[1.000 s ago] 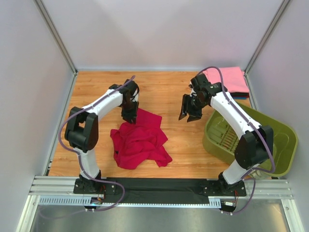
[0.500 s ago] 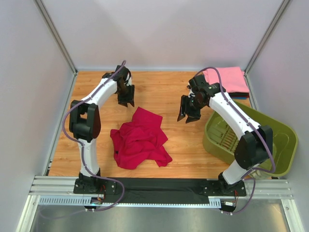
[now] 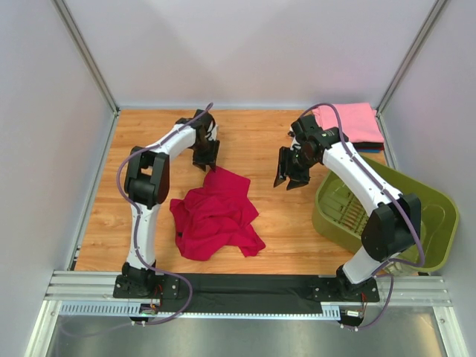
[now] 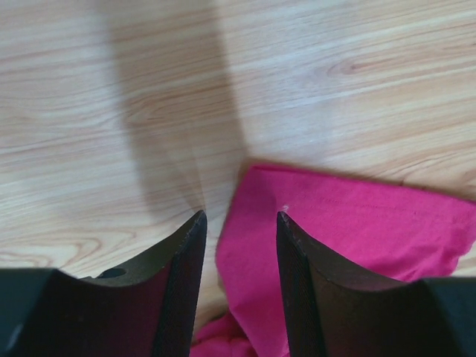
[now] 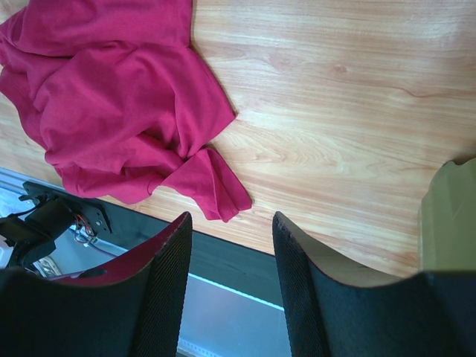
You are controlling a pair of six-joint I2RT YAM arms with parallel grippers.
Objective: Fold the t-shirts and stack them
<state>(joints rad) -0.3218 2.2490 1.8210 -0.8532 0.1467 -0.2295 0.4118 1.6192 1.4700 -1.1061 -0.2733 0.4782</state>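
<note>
A crumpled crimson t-shirt (image 3: 216, 212) lies in a heap on the wooden table (image 3: 170, 224), left of centre. My left gripper (image 3: 207, 155) hovers open just behind the shirt's far corner. In the left wrist view the crimson cloth (image 4: 349, 223) lies flat below and between the spread fingertips (image 4: 192, 230), and nothing is gripped. My right gripper (image 3: 290, 175) hangs open to the right of the shirt, apart from it; its wrist view shows the shirt (image 5: 111, 97) at upper left. A folded pink t-shirt (image 3: 349, 123) tops a stack at the back right corner, with darker folded layers (image 3: 370, 147) under it.
An olive-green plastic basket (image 3: 387, 216) stands at the right, beside the right arm, and its wall (image 5: 448, 216) shows at the right wrist view's edge. White enclosure walls close in the table on three sides. A black strip and a metal rail (image 3: 245, 286) run along the near edge.
The left gripper opened off the crimson shirt's far corner, swung back and left, then came right again to just behind that corner. The right arm and the shirt stayed put.
</note>
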